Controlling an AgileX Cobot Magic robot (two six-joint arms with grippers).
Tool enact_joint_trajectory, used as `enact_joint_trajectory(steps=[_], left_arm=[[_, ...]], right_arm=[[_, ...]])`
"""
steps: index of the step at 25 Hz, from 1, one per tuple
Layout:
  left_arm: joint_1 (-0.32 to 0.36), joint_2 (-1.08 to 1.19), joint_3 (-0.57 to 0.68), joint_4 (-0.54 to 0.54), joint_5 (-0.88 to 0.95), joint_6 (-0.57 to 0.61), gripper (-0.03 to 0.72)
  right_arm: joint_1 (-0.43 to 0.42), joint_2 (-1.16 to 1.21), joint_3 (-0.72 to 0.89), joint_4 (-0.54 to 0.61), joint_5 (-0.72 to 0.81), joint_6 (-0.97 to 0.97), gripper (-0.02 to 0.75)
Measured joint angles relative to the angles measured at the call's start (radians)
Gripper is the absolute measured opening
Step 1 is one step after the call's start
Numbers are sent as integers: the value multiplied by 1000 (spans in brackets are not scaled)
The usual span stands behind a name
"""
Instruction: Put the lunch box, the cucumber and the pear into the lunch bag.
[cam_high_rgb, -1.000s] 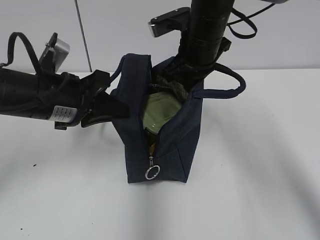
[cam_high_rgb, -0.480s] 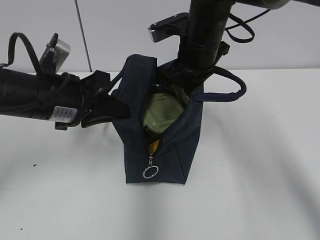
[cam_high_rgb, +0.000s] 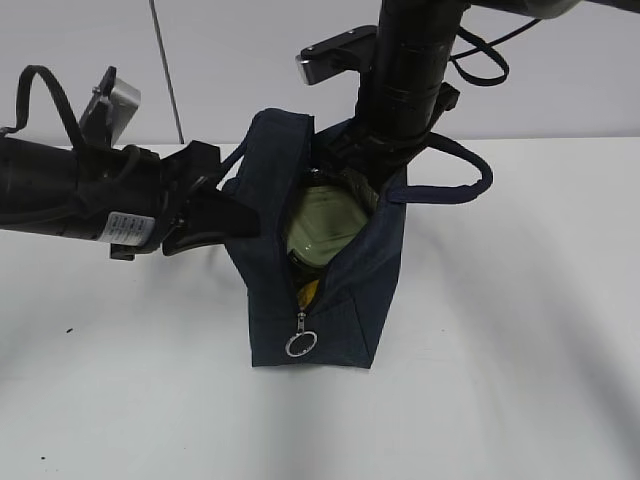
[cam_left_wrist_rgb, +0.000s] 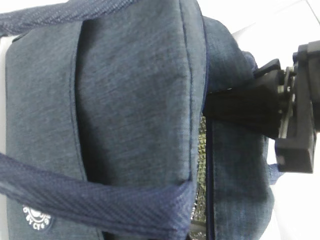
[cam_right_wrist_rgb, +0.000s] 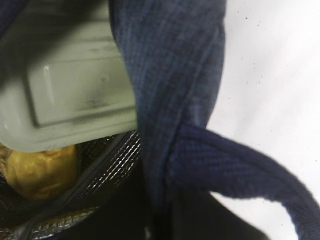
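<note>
The navy lunch bag stands open at mid-table. The sage-green lunch box sits inside it and also shows in the right wrist view. The yellow pear lies under the box, also seen in the right wrist view. A dark green shape at the back of the opening is the bag's shiny lining. My left gripper is shut on the bag's left wall; the fabric fills its view. My right gripper reaches down at the bag's right rim, its jaws hidden in the dark.
The white table runs all round the bag. The zipper's metal ring pull hangs at the bag's near end. The right handle loop sticks out to the right. A white wall stands behind.
One second ago the right arm stood higher in the bag; it has sunk slightly and the bag shifted a little left. Nothing has moved in the last half second.
</note>
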Motion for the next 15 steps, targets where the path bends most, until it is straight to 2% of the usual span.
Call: enact_joint_trajectory(steps=[15], left_arm=[[0, 0, 0, 0, 0, 0, -19]], right_arm=[[0, 0, 0, 0, -2, 0, 7]])
